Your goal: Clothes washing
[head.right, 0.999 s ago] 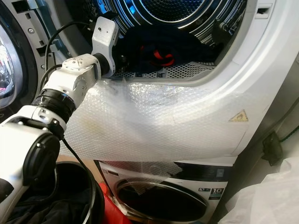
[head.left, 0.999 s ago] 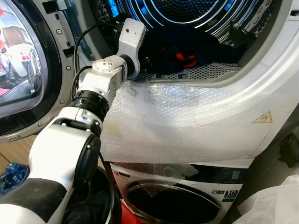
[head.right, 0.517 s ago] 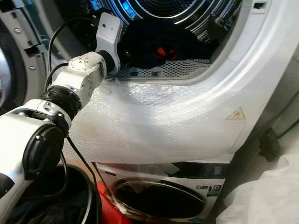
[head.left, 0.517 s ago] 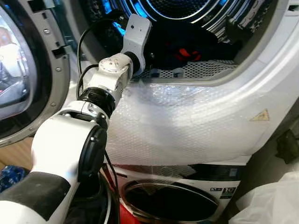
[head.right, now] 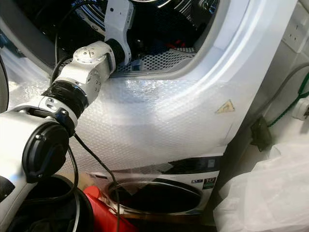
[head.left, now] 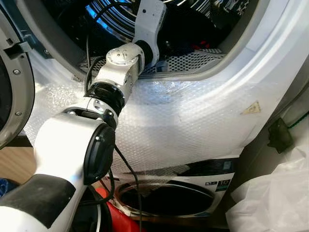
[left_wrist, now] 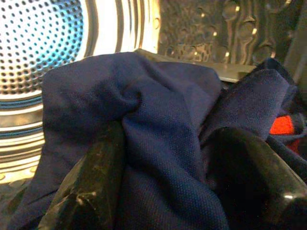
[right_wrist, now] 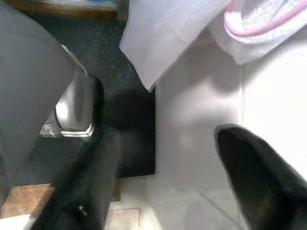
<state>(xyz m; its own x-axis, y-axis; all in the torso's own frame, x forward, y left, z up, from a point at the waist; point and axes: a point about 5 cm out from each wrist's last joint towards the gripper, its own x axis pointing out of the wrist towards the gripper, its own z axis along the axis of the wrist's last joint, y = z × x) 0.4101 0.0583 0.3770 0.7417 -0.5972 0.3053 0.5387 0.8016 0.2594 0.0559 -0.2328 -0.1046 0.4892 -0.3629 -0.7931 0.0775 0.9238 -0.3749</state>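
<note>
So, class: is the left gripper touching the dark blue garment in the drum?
Touching. The left wrist view shows the left gripper with the dark blue garment bunched between its two black fingers, cloth pressed against both.

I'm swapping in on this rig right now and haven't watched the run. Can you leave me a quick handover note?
Left gripper: inside the upper machine's drum, fingers either side of a fold of navy garment; grip not confirmed.
Right gripper: open, hanging idle near the floor.
Done: arm reached in over the bubble-wrapped door rim.
Left: secure the grip; finish with the clothes.
</note>
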